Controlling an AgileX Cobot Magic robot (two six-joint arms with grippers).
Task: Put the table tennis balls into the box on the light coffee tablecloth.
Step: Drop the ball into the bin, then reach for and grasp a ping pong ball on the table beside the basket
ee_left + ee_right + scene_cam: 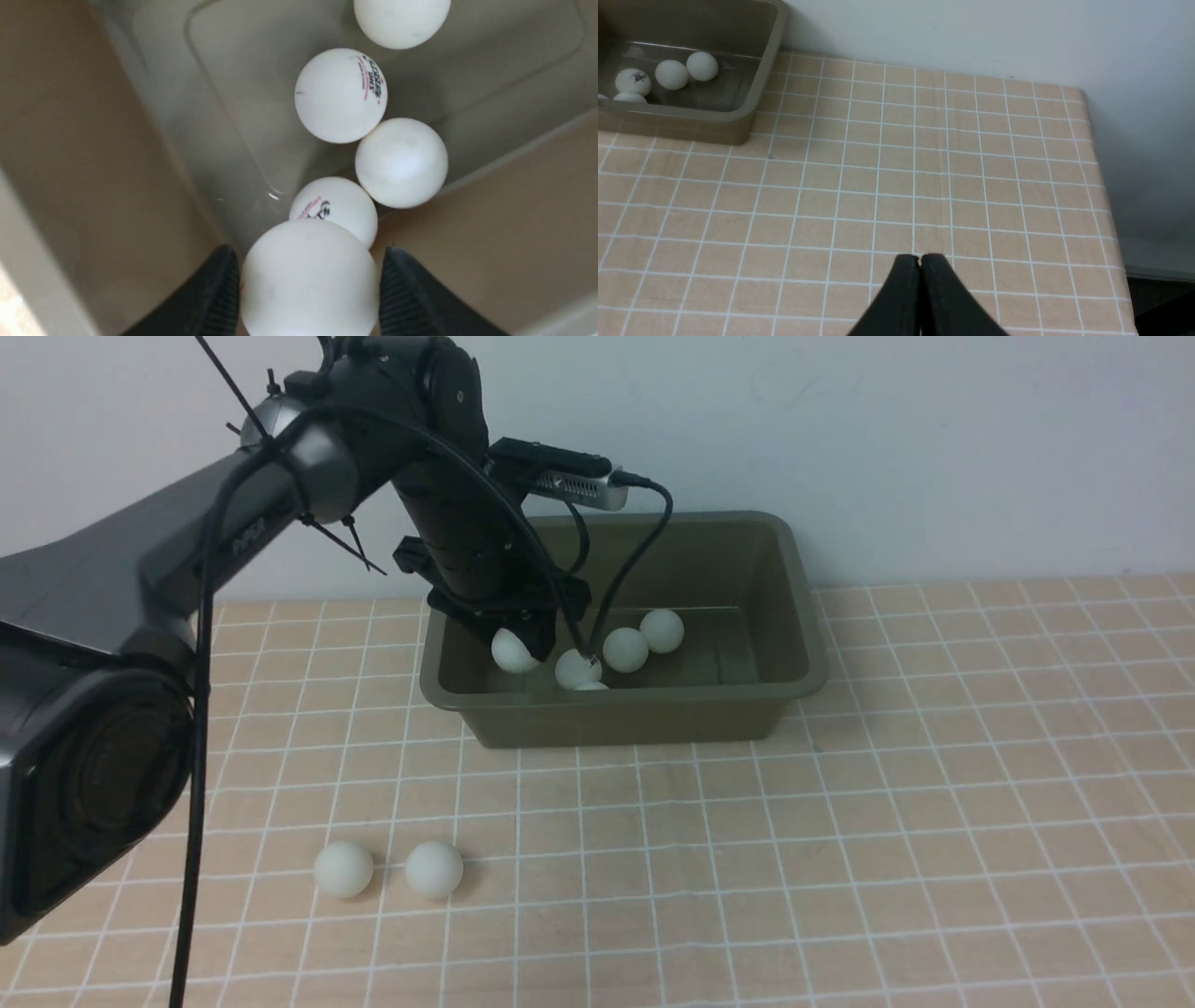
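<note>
wall [934,439]: plain pale bluish-white, no marks worth mentioning, runs the whole way behind the setup
table [1104,196]: pushed right up to that wall, top fully covered, so no idea what it's made of
floor [1164,305]: just a dark patch past the table corner, too dim to tell
light: soft and even, only faint shadows

The box [616,714] rim hides most of one ball [591,686], apparently against another.
</note>
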